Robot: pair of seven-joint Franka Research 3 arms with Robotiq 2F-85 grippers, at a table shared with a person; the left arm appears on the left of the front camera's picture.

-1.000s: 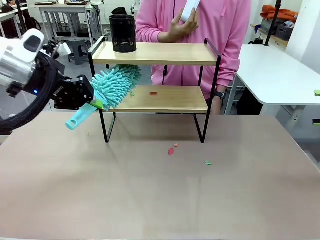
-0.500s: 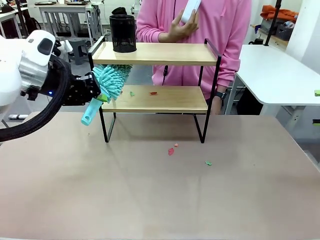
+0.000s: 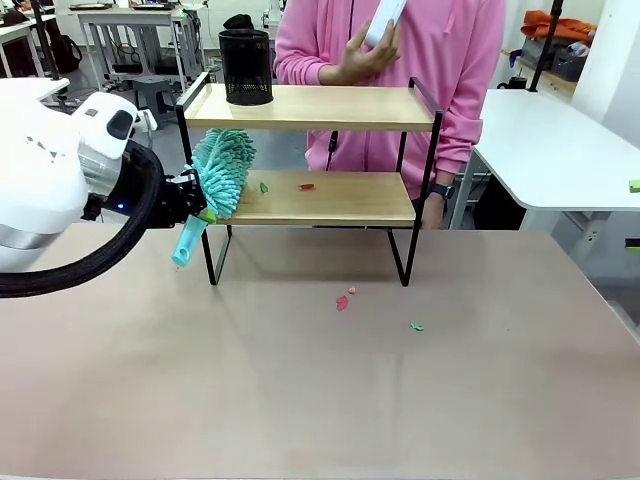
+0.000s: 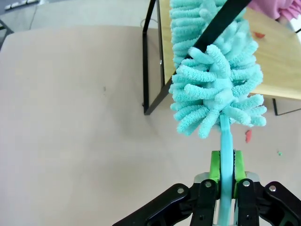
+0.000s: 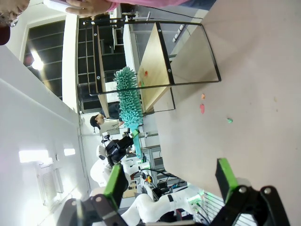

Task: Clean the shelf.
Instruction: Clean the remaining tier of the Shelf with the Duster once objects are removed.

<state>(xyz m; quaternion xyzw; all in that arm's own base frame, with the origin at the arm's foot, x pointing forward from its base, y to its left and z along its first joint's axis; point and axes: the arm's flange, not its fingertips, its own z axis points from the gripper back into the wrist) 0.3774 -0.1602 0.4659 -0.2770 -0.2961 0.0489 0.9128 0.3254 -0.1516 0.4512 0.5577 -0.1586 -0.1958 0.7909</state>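
Two light wooden boards in a thin black metal frame form the shelf [image 3: 310,107], which stands at the table's far side with its long axis running left to right and its open front facing the robot. The left gripper [image 4: 226,165] is clamped on the smooth handle of a fluffy teal chenille duster [image 4: 216,89], whose head points up at the shelf's left end. The right gripper [image 5: 169,181] has its fingers spread apart. The open beige tabletop [image 3: 300,400] lies in front of the shelf.

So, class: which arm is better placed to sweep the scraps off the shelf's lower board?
Probably left. The left claw grips the duster, its head at the left end of the shelf, near the green scrap and red scrap on the lower board. The right claw is open, empty, farther off.
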